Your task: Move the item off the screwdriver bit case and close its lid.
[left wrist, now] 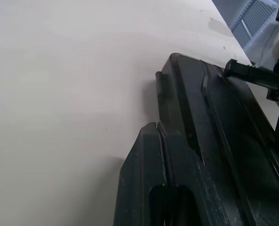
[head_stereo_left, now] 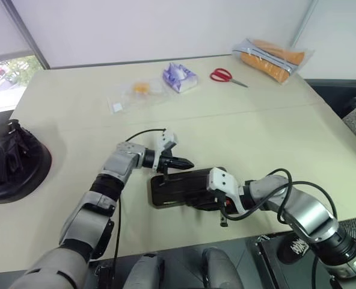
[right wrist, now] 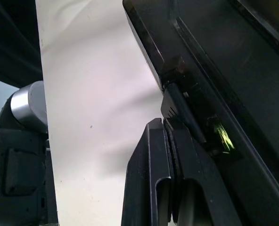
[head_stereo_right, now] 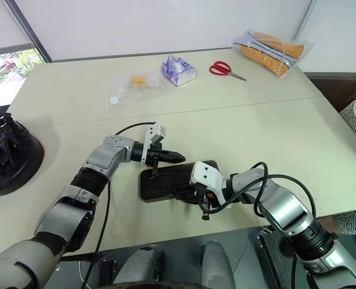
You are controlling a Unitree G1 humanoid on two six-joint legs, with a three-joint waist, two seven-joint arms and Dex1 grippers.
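The black domed item [head_stereo_left: 9,161] sits at the table's left edge, well apart from the screwdriver bit case [head_stereo_left: 177,188]. That dark flat case lies at the middle of the table near the front edge. Its lid [head_stereo_right: 169,179] looks laid flat over the tray; the right wrist view shows a thin seam along the case's edge [right wrist: 177,66]. My left gripper [head_stereo_left: 189,163] is shut and empty, its tip over the case's far edge [left wrist: 177,80]. My right gripper [head_stereo_left: 202,201] is also shut with nothing in it, and its tip [right wrist: 163,121] is against the case's near right edge.
At the back of the table lie red scissors [head_stereo_left: 223,75], a purple and white packet [head_stereo_left: 180,77], a clear bag with something yellow [head_stereo_left: 139,90] and an orange pack in plastic [head_stereo_left: 273,58]. The table's front edge [head_stereo_left: 166,250] runs beneath my arms.
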